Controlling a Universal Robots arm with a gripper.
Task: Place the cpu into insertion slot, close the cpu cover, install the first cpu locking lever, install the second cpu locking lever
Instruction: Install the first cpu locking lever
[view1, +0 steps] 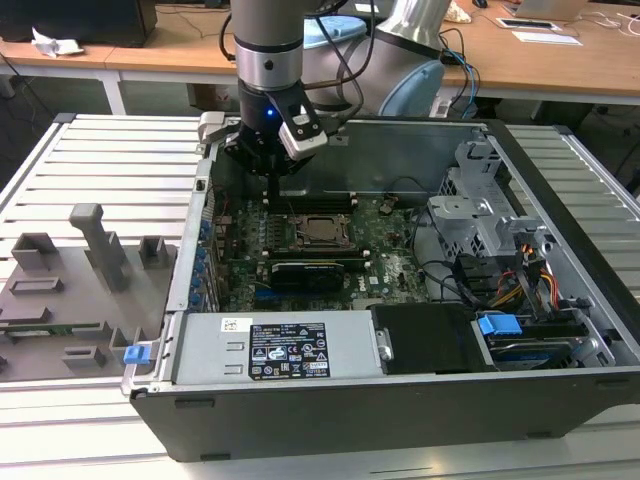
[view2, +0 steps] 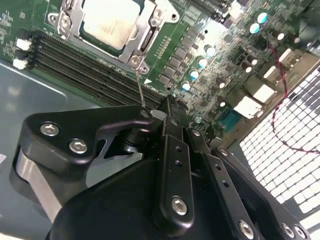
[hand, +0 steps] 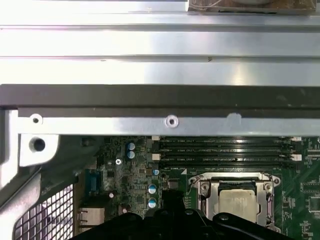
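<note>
Slippage worries me: my pincer (view2: 169, 106), shut on nothing, sits by the thin locking lever (view2: 139, 85) near the cpu (view2: 111, 22) seated under its cpu cover (view2: 144, 36), and a skewed push might bend that lever.

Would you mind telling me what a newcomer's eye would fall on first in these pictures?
The open computer case in the middle of the exterior view draws the eye first, with the gripper hanging inside it over the green motherboard. Just beside the gripper, the pale cpu lies framed by the silver cpu cover.
</note>
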